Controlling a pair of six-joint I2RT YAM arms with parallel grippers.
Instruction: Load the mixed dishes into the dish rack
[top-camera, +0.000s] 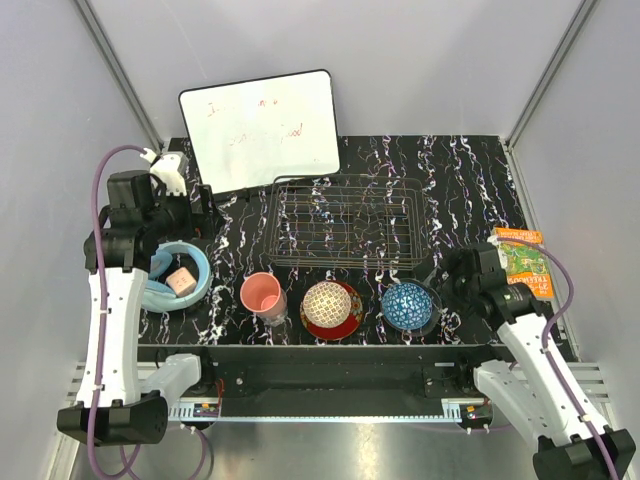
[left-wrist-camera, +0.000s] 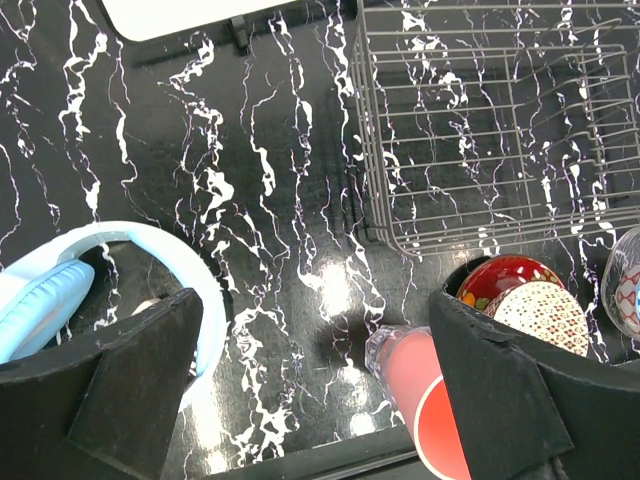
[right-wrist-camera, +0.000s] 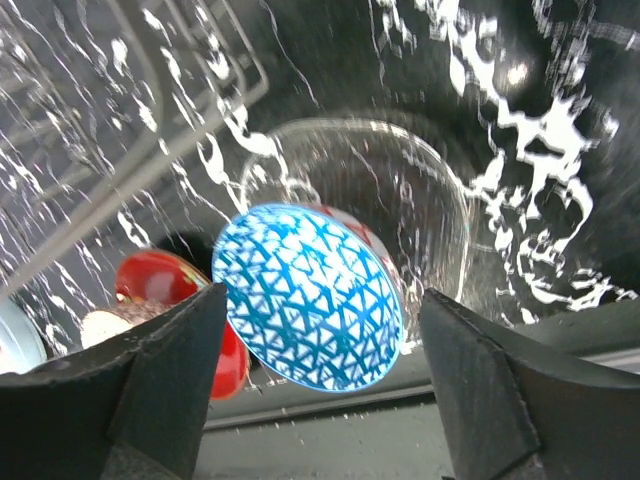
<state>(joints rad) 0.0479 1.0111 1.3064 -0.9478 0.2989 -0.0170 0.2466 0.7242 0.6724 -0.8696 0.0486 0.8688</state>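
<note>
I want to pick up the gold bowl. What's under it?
The cream-gold patterned bowl sits on the red floral plate. Only the plate's rim shows; the bowl hides its middle.

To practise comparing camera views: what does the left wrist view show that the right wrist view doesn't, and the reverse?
Left wrist only: whiteboard corner, light-blue open ring, pink cup (the right's pale edge blur is unidentifiable). Right wrist only: the whole blue patterned bowl and clear glass bowl; the left catches only a sliver. Both: dish rack, red plate, cream-gold bowl, marbled table.
</note>
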